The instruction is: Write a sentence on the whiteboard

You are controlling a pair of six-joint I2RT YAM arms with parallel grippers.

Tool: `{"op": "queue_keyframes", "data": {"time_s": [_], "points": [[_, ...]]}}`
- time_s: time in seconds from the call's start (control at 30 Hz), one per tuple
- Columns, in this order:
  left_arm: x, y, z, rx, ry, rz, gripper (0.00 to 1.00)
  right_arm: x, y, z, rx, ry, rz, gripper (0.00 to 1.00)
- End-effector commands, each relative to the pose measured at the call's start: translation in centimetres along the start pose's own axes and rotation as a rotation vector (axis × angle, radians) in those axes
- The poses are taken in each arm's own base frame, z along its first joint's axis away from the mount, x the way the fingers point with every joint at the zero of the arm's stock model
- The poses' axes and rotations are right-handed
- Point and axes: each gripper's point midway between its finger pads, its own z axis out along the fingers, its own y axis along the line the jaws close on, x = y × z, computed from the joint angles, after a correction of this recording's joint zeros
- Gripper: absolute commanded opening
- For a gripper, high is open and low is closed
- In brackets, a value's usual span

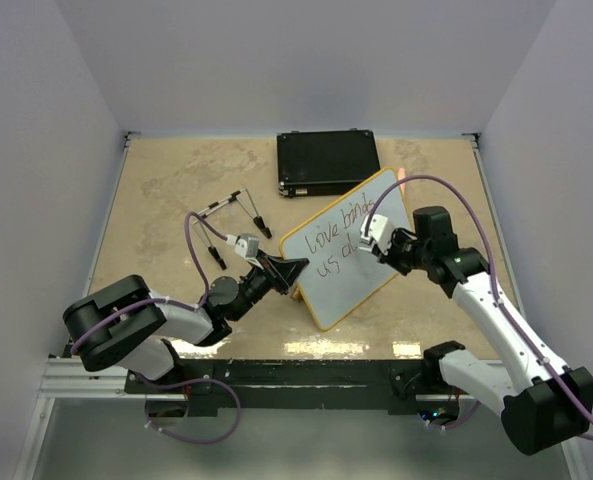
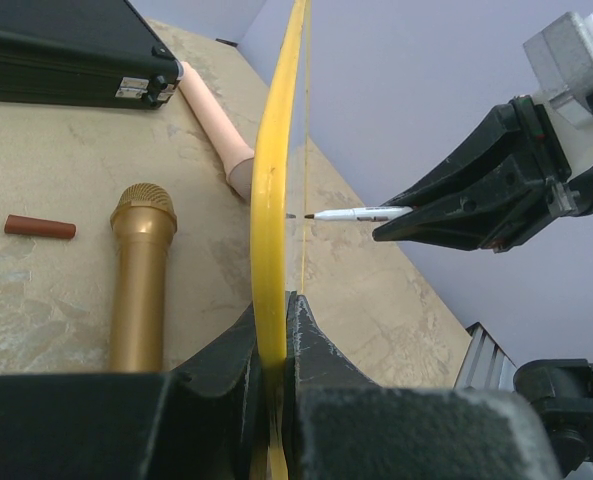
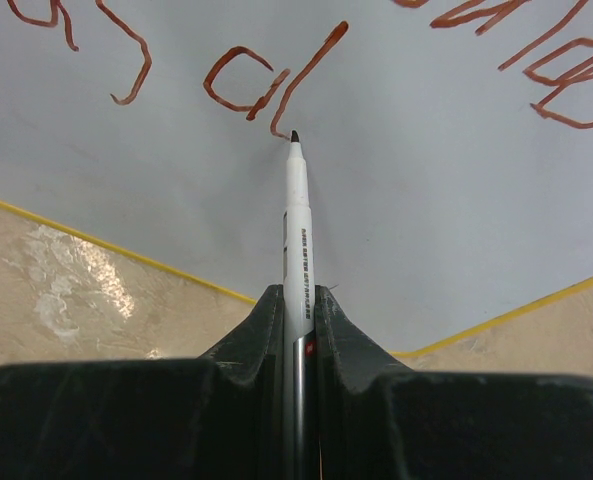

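Note:
The whiteboard (image 1: 348, 262) with a yellow frame is held tilted above the table. My left gripper (image 1: 294, 270) is shut on its lower-left frame edge, seen edge-on in the left wrist view (image 2: 273, 180) between the jaws (image 2: 284, 312). The sentence (image 1: 338, 240) reads "love binds us al" in two slanted lines; its last letters (image 3: 266, 80) look brown-red up close. My right gripper (image 1: 378, 243) is shut on a white marker (image 3: 297, 230). The marker's tip is at the foot of the last "l", at or just off the face (image 3: 426, 200).
A black case (image 1: 328, 162) lies behind the board. A gold microphone (image 2: 141, 280), a brown marker cap (image 2: 40, 227) and a pinkish cylinder (image 2: 214, 120) lie on the table under the board. A thin black wire frame (image 1: 231, 215) lies at left.

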Motion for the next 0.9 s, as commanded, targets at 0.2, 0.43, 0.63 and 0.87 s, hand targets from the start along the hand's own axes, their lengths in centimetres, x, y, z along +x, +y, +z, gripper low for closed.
{"op": "queue_keyframes", "data": {"time_s": [0.2,0.43,0.63,0.87], "points": [[1.6,0.1,-0.4,0.032,0.061,0.109,0.0,-5.0,-3.2,-1.9,0.102,-0.145,-0.024,0.0],[1.6,0.1,-0.4,0.034,0.061,0.109,0.0,-5.6,-4.0,-1.4,0.117,-0.16,-0.009,0.0],[1.7,0.0,-0.4,0.038,0.064,0.109,0.0,-5.5,-4.0,-1.3,0.12,-0.159,-0.003,0.0],[1.7,0.0,-0.4,0.038,0.064,0.109,0.0,-5.4,-4.0,-1.0,0.116,-0.155,0.0,0.0]]}}
